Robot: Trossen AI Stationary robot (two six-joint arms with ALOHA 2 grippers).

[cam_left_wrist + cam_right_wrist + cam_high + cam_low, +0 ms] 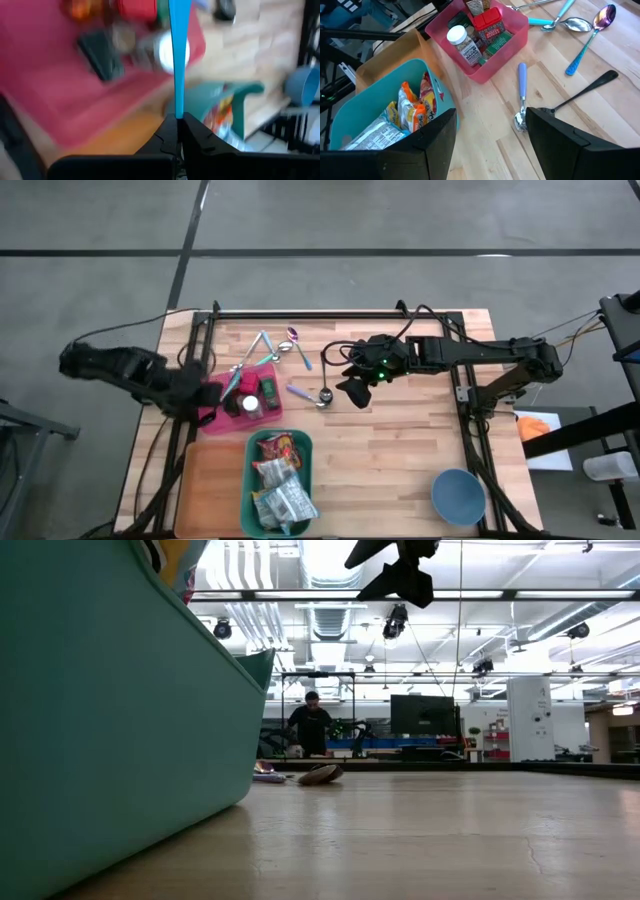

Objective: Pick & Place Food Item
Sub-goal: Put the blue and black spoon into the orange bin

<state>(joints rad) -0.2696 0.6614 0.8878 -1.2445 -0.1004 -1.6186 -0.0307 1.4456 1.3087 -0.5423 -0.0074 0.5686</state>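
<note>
Right hand open above purple-handled spoon.

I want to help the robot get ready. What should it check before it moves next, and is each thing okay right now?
1. Right gripper open and empty above the table: ok.
2. Left gripper shut on the blue-handled utensil: ok.
3. Teal bin of snack packets within sight of the right wrist camera: ok.
4. Pink bin upright, jars inside: ok.
5. Loose spoons lying near the right gripper's path: not ok.
6. Which food item to pick: cannot tell.
</note>
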